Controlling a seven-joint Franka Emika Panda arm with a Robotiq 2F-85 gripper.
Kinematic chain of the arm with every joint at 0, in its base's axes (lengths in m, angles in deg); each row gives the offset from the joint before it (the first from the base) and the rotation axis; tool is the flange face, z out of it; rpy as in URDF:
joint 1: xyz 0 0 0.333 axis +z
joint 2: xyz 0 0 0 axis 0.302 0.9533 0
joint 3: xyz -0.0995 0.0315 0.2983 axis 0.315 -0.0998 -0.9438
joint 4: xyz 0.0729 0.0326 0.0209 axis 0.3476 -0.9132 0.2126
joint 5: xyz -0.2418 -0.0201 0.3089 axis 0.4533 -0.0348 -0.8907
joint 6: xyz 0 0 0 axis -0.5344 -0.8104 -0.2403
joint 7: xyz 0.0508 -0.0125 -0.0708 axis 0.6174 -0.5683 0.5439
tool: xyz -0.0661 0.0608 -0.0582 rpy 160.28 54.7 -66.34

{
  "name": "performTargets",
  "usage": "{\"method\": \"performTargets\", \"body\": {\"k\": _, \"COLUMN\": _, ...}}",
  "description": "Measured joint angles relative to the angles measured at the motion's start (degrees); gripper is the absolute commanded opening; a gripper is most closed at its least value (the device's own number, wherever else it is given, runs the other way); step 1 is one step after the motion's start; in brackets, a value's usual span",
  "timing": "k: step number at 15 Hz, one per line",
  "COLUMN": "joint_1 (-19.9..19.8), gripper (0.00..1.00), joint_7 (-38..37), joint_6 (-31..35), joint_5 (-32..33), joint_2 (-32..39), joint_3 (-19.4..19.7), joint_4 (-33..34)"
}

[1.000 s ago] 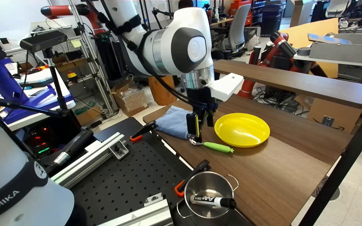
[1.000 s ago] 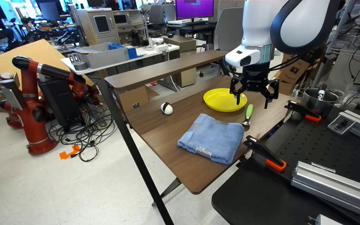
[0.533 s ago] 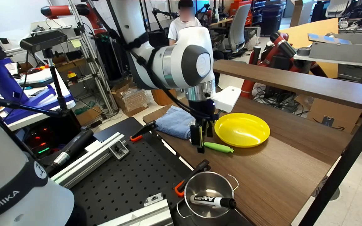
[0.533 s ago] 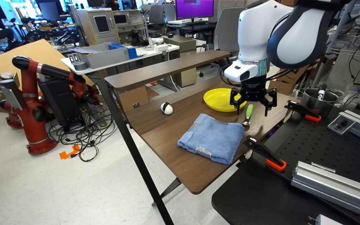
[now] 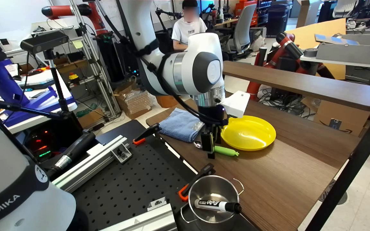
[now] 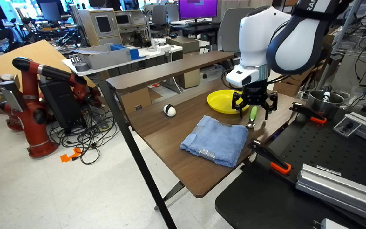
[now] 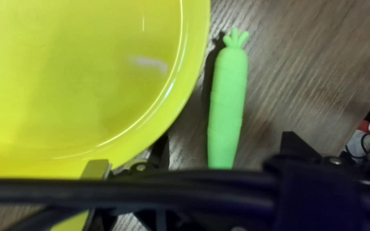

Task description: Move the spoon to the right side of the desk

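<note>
A: Where is the spoon [image 5: 226, 151] to be found?

B: It is seen laid flat on the brown tabletop [image 5: 300, 154], its metal end set just beside the folded blue cloth [image 5: 177, 125] and its green handle set just beside the yellow plate [image 5: 251, 132].

A: And how is the tool [image 6: 253, 117] held?

B: Low over the spoon, with its fingers spread well apart; in an exterior view the spoon is framed between them. The lower part of the wrist view is crossed by a blurred dark cable [image 7: 124, 192], so whether the handle is touched cannot be told for certain.

A: How much room is shown at the sides?

B: Only a narrow strip of wood is shown between handle and plate rim. On the other side a broader band is shown, bounded by the tabletop's edge.

A: And lengthwise?

B: Past the handle's tip, a long stretch of wood is seen in an exterior view, bounded by a slanting black leg [image 5: 344, 173]. Along the edge faced by the perforated board [image 5: 130, 186], two orange-tipped clamps [image 5: 199, 175] are set. Near one, a steel pot [image 5: 201, 186] is placed, with a marker [image 5: 217, 205] rested in it.
</note>
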Motion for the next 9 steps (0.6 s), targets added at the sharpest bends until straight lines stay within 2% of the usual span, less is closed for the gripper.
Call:
{"method": "performTargets", "body": {"k": 3, "joint_1": 0.00, "gripper": 0.34, "joint_7": 0.30, "joint_6": 0.53, "joint_5": 0.00, "joint_2": 0.38, "joint_3": 0.42, "joint_4": 0.64}}
{"method": "performTargets", "body": {"k": 7, "joint_1": -0.01, "gripper": 0.17, "joint_7": 0.92, "joint_6": 0.25, "joint_5": 0.00, "joint_2": 0.12, "joint_3": 0.74, "joint_4": 0.25}}
{"method": "performTargets", "body": {"k": 9, "joint_1": 0.01, "gripper": 0.02, "joint_7": 1.08, "joint_6": 0.41, "joint_5": 0.03, "joint_2": 0.19, "joint_3": 0.79, "joint_4": 0.10}}
